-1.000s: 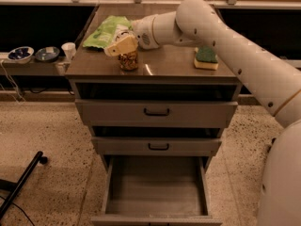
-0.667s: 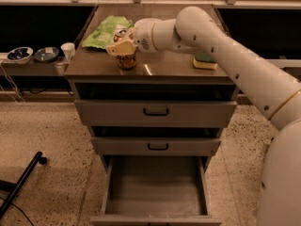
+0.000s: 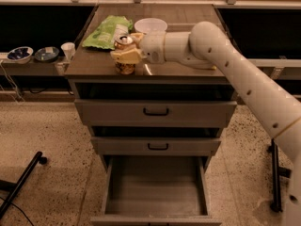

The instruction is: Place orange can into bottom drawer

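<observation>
The orange can (image 3: 124, 68) stands upright on the cabinet top (image 3: 188, 70), near its front left edge. My gripper (image 3: 128, 51) reaches in from the right and is shut on the can, with one pale finger (image 3: 125, 56) across its front and the other behind it. The can's silver top (image 3: 123, 41) shows above the finger. The bottom drawer (image 3: 155, 214) is pulled out wide below, and its plain grey inside holds nothing. My white arm (image 3: 221, 55) runs across the right side of the cabinet top.
A green bag (image 3: 106, 31) and a white bowl (image 3: 150, 25) lie behind the can. The two upper drawers (image 3: 155, 112) with black handles are nearly shut. Two bowls (image 3: 33, 54) and a white cup (image 3: 68, 50) stand on a low shelf at left. A black leg (image 3: 23, 182) lies on the floor.
My arm has swung so that the forearm now lies across the right of the cabinet top, and the white bowl shows. The can and gripper stay in about the same place.
</observation>
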Robot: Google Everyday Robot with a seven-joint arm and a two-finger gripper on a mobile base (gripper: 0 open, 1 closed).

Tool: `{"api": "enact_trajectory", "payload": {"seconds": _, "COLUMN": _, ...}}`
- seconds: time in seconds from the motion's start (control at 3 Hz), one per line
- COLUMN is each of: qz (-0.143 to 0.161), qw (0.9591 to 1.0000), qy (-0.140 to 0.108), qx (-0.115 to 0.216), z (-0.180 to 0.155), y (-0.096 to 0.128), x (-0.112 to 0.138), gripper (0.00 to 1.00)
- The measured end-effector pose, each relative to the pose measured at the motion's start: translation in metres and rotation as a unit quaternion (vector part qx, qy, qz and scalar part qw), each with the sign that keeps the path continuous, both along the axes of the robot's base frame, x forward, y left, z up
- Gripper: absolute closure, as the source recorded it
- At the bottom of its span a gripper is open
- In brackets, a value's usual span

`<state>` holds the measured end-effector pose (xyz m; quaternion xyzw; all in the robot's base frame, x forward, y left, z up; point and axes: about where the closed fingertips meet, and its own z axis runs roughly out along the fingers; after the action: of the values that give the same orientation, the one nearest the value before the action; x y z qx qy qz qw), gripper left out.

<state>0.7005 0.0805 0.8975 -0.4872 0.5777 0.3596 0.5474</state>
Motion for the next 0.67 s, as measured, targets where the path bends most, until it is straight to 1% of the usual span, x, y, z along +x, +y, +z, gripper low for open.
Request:
{"api": "enact_trajectory", "payload": {"seconds": 0.33, "qz": 0.073, "qw": 0.9943, "qy": -0.073, "qx": -0.029, "z": -0.008, "y": -0.013, "x": -0.061, "gripper": 1.00}}
{"api": "enact_trajectory", "payload": {"seconds": 0.67, "qz": 0.144, "qw": 0.9784, "qy": -0.113, "qx": -0.096, "z": -0.052, "y": -0.022, "x": -0.135, "gripper": 1.00}}
